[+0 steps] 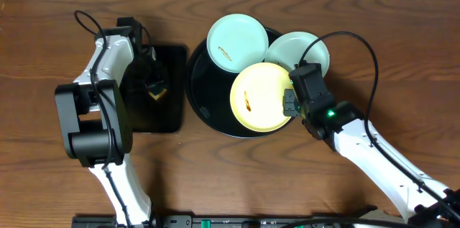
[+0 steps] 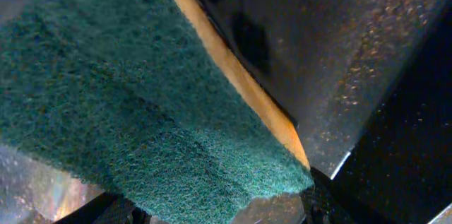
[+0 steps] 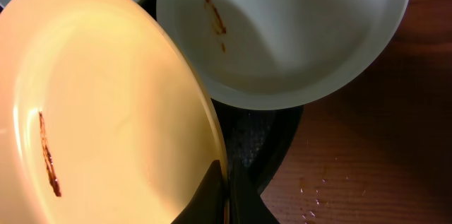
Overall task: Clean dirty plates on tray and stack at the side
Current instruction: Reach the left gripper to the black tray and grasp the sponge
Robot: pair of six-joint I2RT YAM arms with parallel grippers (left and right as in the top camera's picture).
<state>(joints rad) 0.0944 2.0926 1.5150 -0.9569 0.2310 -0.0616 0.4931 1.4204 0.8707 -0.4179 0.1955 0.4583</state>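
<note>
Two mint plates sit on the round black tray. One mint plate is at the back. A second mint plate with a brown smear overhangs the tray's right rim. The yellow plate, also smeared, is tilted in front. My right gripper is shut on the yellow plate's right rim. In the right wrist view the fingers pinch the yellow plate, next to the mint plate. My left gripper is open around a green and yellow sponge in the rectangular tray.
A smaller rectangular black tray lies left of the round tray, under the left arm. Bare wooden table lies right of the plates, with small water drops near the tray's rim.
</note>
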